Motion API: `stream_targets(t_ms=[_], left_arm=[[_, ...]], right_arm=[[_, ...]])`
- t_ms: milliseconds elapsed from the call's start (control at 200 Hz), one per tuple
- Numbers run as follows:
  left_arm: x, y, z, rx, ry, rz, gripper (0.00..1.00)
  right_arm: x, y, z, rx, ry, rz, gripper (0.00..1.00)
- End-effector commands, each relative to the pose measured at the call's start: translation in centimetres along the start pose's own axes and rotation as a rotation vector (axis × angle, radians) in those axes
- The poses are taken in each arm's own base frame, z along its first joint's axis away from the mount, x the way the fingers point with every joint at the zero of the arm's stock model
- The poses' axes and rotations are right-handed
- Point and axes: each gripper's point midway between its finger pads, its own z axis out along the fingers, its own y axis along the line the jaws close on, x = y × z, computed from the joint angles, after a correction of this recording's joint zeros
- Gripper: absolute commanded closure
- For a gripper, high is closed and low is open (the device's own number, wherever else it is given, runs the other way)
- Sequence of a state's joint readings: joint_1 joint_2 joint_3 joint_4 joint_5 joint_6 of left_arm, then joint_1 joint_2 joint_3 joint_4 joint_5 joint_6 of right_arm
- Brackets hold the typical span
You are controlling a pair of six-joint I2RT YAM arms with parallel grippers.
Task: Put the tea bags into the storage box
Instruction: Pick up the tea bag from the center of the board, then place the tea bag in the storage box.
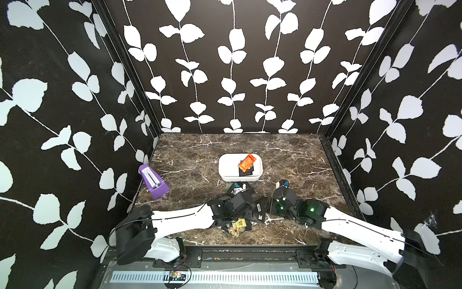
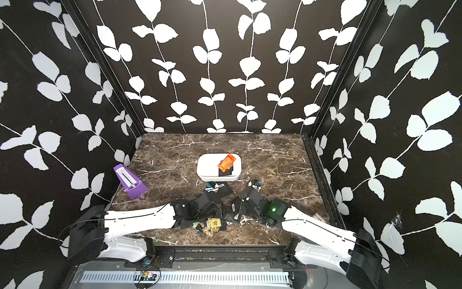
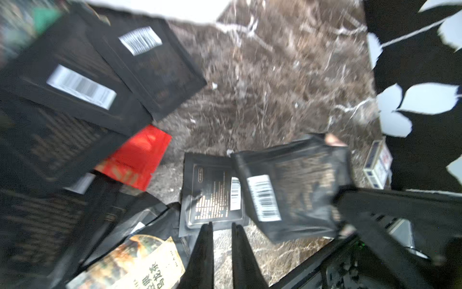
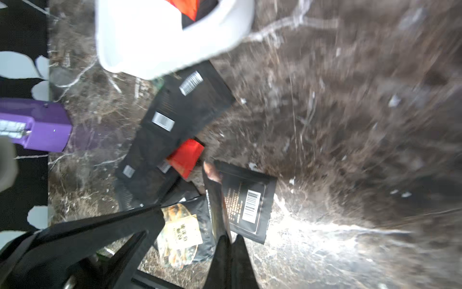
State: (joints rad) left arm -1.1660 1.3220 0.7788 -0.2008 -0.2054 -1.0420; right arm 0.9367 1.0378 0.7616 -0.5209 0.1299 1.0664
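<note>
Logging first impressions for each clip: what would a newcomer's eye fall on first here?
The bold black walls with white leaves surround everything. On the marble table, the orange-red tea bag glows in the white storage box at centre, and the purple metronome sits at the left edge. In front of the box, loose tea bags lie in a heap, the right claw pinching a black tea bag.
</note>
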Motion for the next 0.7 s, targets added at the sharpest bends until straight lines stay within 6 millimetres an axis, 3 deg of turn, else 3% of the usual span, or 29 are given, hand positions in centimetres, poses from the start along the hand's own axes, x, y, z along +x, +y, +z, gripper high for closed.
stream_targets(t_ms=[0,160,285,550,695], left_arm=[[-0.4,2.3,-0.8,-0.067,-0.047,0.008,0.87],[-0.4,3.9,-1.3,-0.057,-0.081,-0.053,0.85],[0.1,5.4,-1.5,-0.050,-0.085,-0.094,0.84],[0.8,6.7,-2.3,-0.044,-0.088,-0.112,0.82],[1.0,6.3,-2.3,-0.013,-0.078,-0.108,0.80]], right_arm=[[-2.5,-0.2,-1.9,0.038,-0.035,-0.063,1.00],[-6.3,1.9,-2.0,-0.025,-0.068,-0.045,1.00],[-9.4,4.4,-0.3,-0.075,-0.068,-0.038,1.00],[-15.1,8.3,6.5,-0.120,-0.066,-0.009,1.00],[-17.4,9.8,10.4,-0.127,-0.053,0.007,1.00]])
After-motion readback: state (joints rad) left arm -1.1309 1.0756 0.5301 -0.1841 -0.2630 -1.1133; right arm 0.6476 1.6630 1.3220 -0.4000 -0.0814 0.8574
